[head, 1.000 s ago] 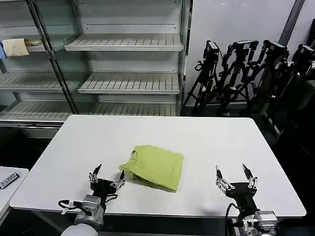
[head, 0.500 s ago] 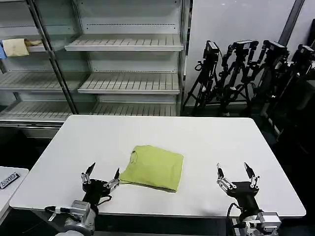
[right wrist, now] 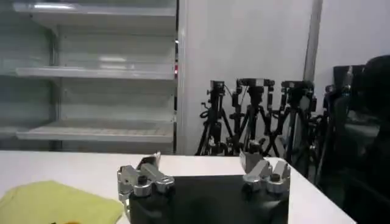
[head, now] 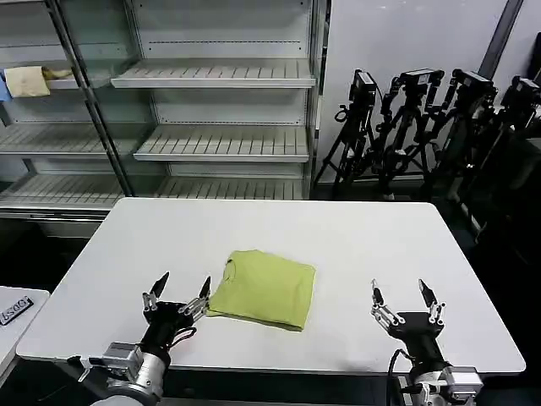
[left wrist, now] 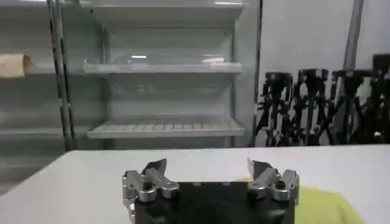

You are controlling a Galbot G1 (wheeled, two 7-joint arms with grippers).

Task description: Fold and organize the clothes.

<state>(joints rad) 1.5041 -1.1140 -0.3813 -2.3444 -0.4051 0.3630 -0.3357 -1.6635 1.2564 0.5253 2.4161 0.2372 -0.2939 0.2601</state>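
A robotics test lab or studio: a plain white counter stands before bare metal shelving units with glass doors, while a row of black camera tripods is stored against a pale grey wall. A small pale yellow cloth sits on one shelf.

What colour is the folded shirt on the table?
The T-shirt is lime yellow-green, seen best in the head view.
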